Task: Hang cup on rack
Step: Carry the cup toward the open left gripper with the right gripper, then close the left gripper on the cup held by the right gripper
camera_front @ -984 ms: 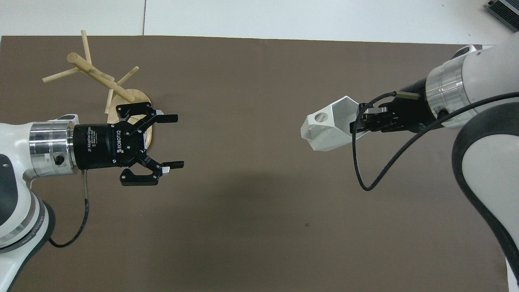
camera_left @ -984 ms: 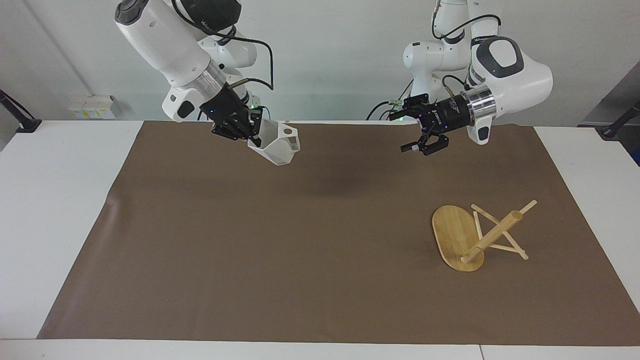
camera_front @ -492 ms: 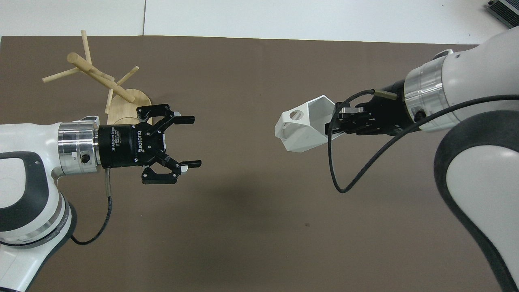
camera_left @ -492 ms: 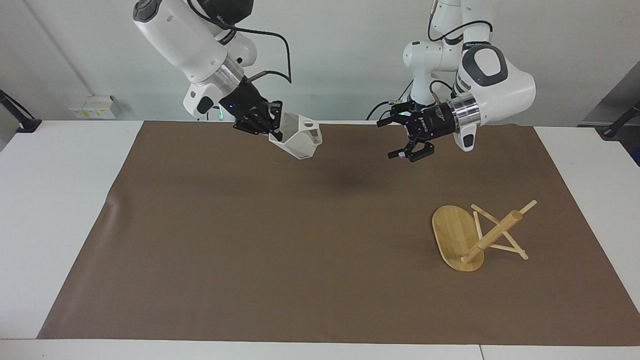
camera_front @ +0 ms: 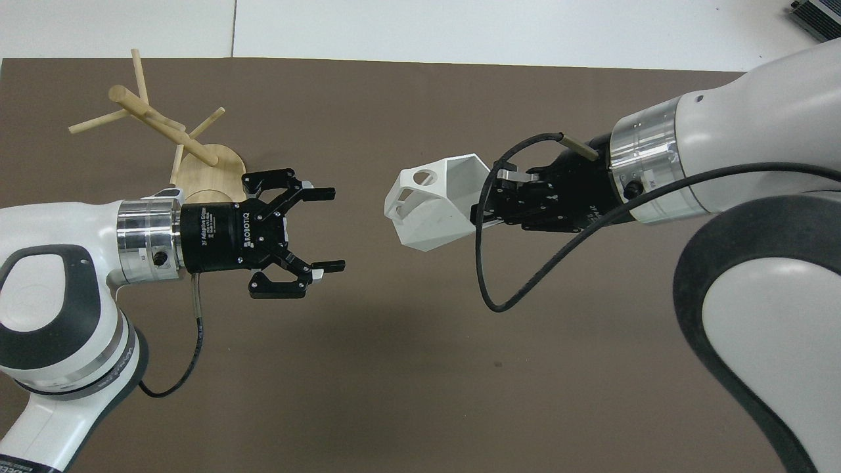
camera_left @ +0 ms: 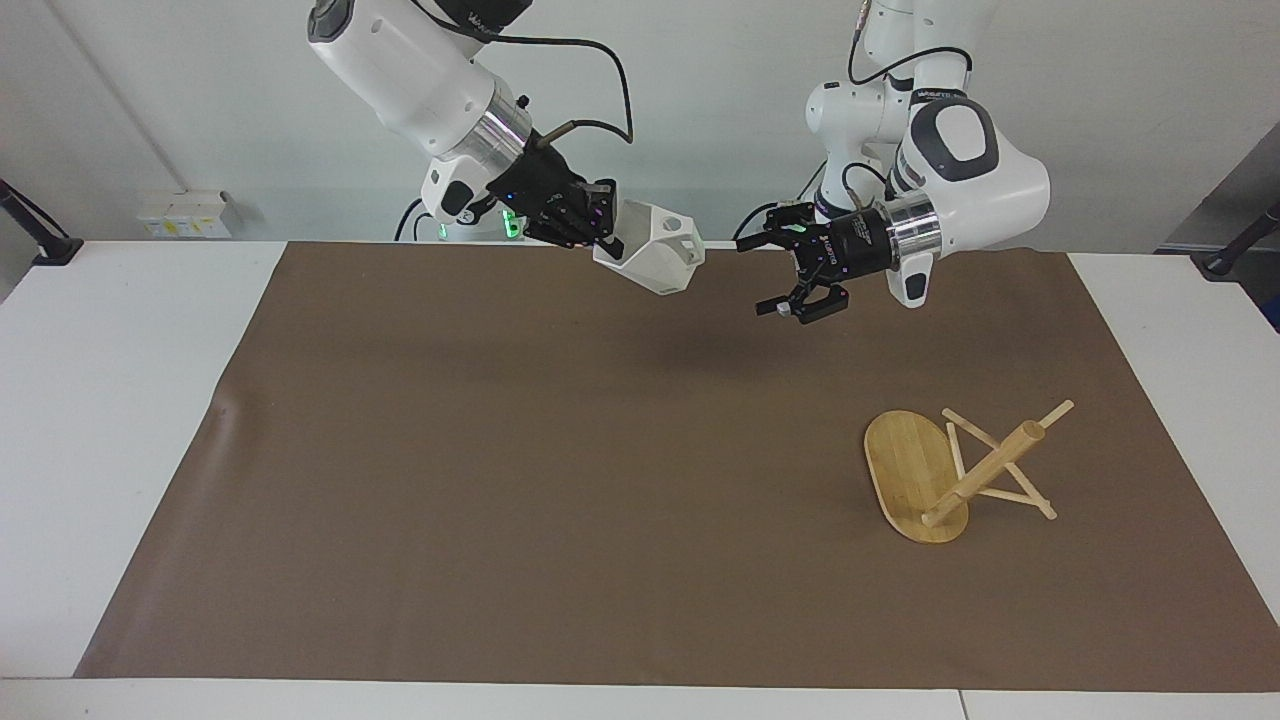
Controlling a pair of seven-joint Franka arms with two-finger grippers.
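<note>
Holding our small white faceted cup point(camera_left: 652, 258) aloft in our clenched right hand point(camera_left: 610, 243) over the brown-covered counter point(camera_left: 500, 450), our left hand point(camera_front: 328, 230) spread empty facing it, light bamboo rack point(camera_left: 950, 470) toppled sideways, facing view showing the cup clear of the counter.

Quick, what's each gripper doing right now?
Left gripper: open, empty, in the air facing the cup.
Right gripper: shut on the cup's rim, holding it up.

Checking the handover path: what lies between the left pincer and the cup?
Nothing: in the overhead view only bare brown mat shows between the left pincer and the cup.
</note>
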